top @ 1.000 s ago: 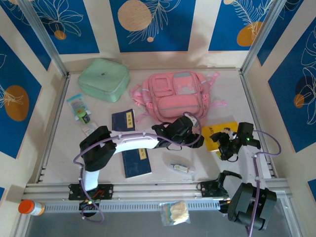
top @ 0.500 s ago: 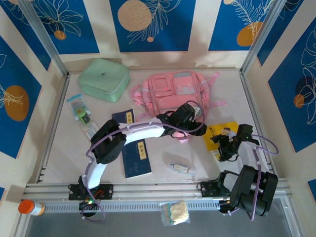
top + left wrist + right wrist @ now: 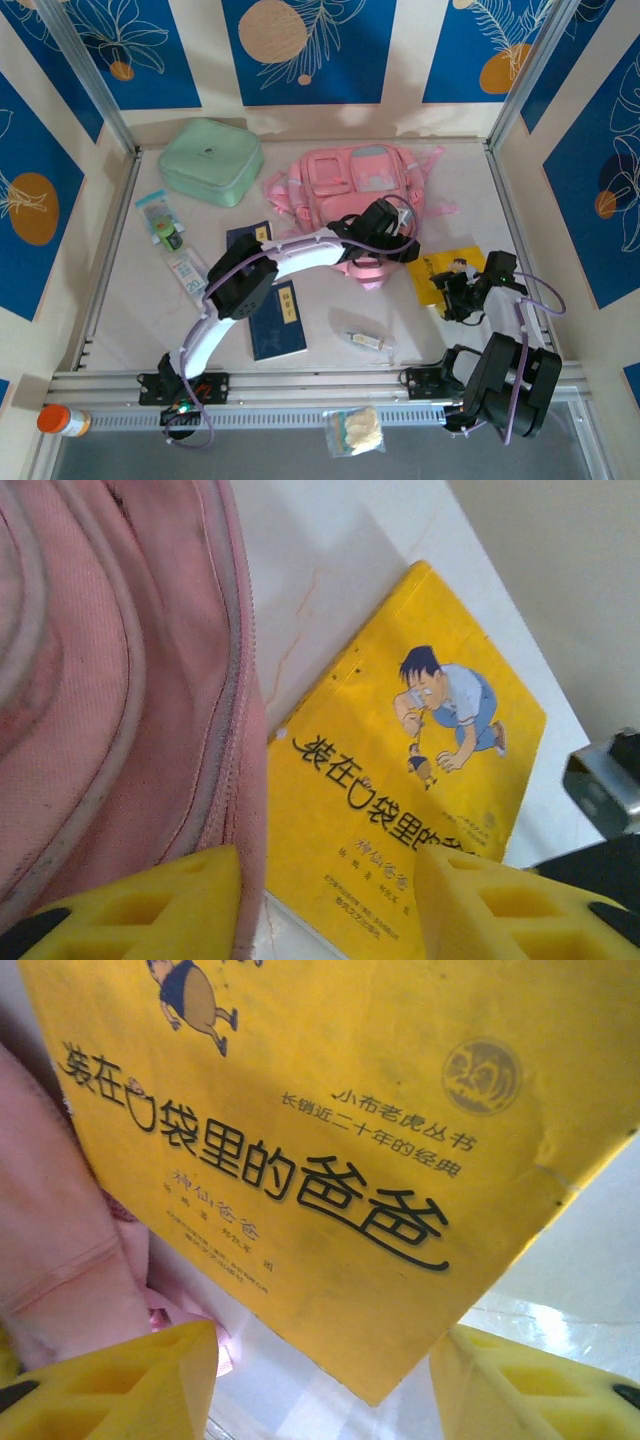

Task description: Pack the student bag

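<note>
The pink student bag (image 3: 350, 190) lay flat at the back of the worktop (image 3: 420, 325), pockets up and straps trailing at both sides. A yellow paperback (image 3: 447, 268) sat tight against its near right edge. The left claw (image 3: 325, 910) hung over that edge with its jaws spread, one finger above the bag's zipped seam and the other above the book, pinching nothing. The right claw (image 3: 320, 1390) hovered over the book's near corner, jaws likewise spread and empty.

The bag looked soft and limp, flat enough to be nearly empty, so it was probably light. It would likely sag and fold if lifted, and its mouth would not stay open by itself. A pinch on a flat panel would probably only bunch the cloth. The corded seam beside the zip, a zip pull or a strap seemed the firmer hold. One claw would probably need to hold the opening while the other fed things in.
</note>
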{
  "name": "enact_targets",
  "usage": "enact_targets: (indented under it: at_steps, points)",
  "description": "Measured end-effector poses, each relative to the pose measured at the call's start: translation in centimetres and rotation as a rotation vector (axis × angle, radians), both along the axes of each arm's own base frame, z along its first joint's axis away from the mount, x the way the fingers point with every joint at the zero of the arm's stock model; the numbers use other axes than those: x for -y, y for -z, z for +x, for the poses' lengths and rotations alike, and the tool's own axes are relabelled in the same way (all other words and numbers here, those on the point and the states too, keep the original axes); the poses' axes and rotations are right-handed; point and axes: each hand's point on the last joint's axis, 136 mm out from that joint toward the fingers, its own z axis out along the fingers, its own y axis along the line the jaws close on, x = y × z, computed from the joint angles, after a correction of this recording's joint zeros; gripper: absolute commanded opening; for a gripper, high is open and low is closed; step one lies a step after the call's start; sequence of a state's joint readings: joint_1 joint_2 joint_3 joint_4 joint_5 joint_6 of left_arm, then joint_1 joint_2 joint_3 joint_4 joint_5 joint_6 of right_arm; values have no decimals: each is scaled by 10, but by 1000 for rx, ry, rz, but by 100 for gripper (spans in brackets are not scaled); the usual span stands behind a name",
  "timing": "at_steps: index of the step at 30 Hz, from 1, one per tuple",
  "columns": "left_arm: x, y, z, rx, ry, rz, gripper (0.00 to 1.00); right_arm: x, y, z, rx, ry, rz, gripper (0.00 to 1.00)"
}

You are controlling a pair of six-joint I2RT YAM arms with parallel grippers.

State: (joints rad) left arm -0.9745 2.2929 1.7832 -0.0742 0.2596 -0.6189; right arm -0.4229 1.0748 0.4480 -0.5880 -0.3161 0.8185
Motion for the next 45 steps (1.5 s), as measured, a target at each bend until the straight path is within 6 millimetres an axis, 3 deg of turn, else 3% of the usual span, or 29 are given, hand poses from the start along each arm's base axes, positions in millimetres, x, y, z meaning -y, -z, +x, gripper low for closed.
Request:
enact_targets:
  at_steps: [3, 12, 23, 30, 38, 42, 45]
  points:
    - [1, 9, 0, -10, 6, 2, 46, 0, -1, 0, 9, 6, 12, 54]
    - [4, 5, -3, 5, 1, 6, 48, 9, 0, -3, -1, 33, 10, 57]
    - [24, 0, -37, 73, -11, 62, 54, 19, 4, -5, -47, 51, -8, 58]
    - [22, -22, -53, 118, -32, 83, 55, 24, 1, -4, -48, 62, -13, 58]
    - [45, -43, -70, 74, 31, -21, 42, 35, -1, -4, -43, 95, -26, 56]
    - [62, -31, -69, 46, 56, -52, 39, 40, 1, -4, -52, 111, -27, 54]
    - [66, -6, -61, 14, 53, -47, 37, 44, 3, -4, -64, 116, -32, 54]
